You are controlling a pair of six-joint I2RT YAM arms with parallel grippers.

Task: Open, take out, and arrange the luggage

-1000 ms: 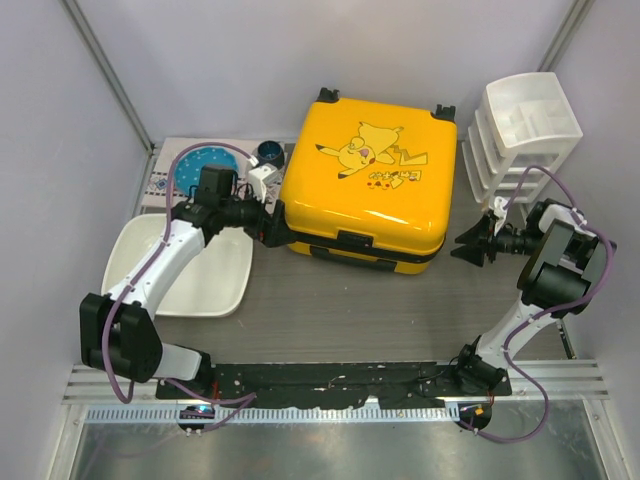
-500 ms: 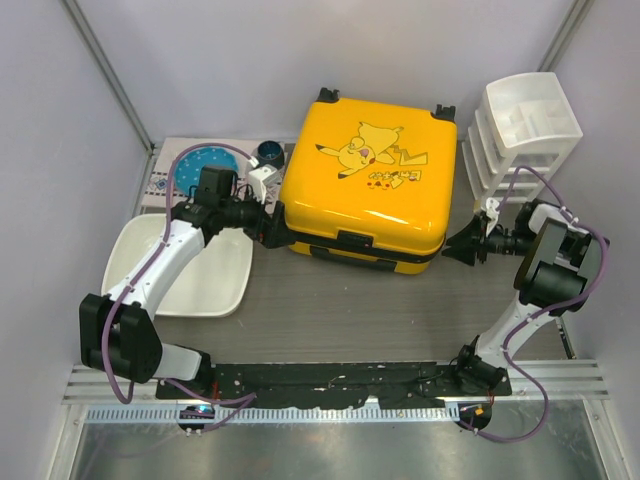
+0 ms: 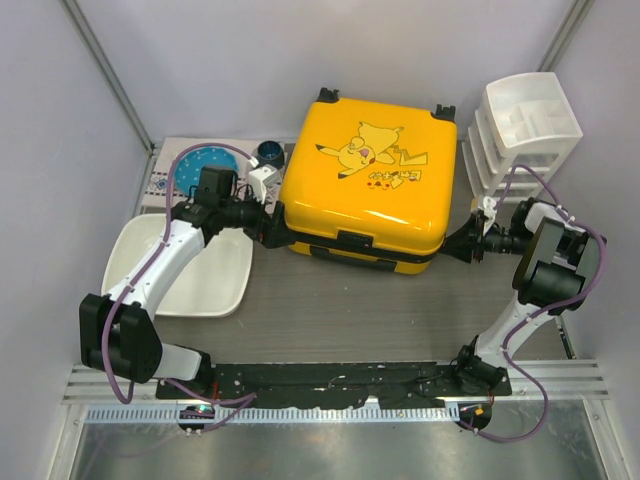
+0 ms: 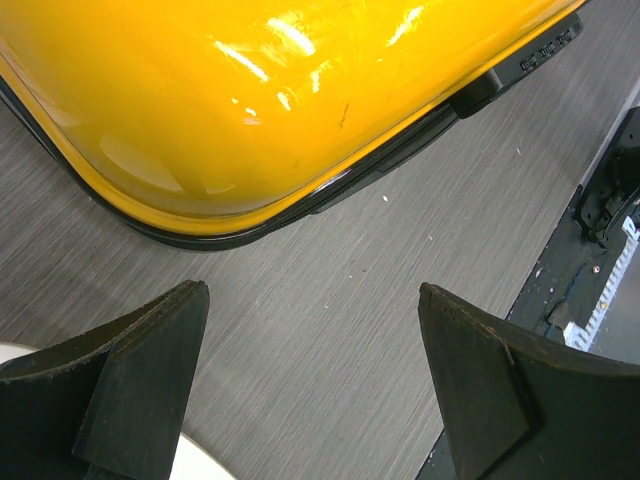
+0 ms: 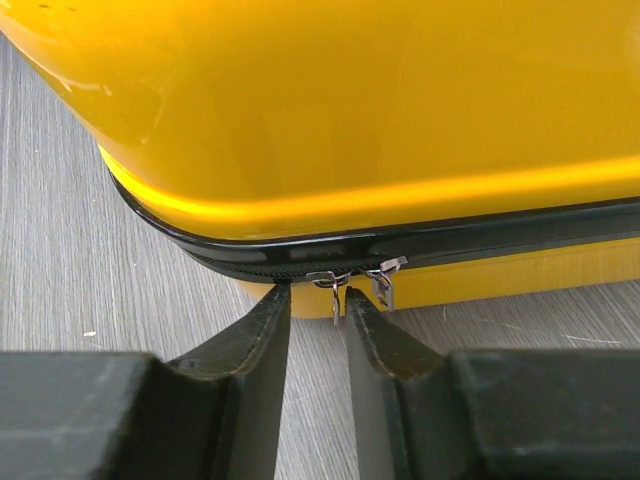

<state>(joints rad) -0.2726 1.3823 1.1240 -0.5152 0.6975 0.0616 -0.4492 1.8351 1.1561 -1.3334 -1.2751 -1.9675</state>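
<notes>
Top external: closed, zipped luggage (image 3: 365,190)

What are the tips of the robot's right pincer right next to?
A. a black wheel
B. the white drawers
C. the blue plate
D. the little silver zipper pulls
D: in the right wrist view, the right pincer has its tips on either side of one of the silver zipper pulls on the yellow suitcase.

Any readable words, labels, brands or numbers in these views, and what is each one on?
Nothing reads clearly.
Suitcase: a row of characters beside the cartoon, too small to read.
Latch: raised marks, blurred.
Mat: printed marks, too small to read.
</notes>
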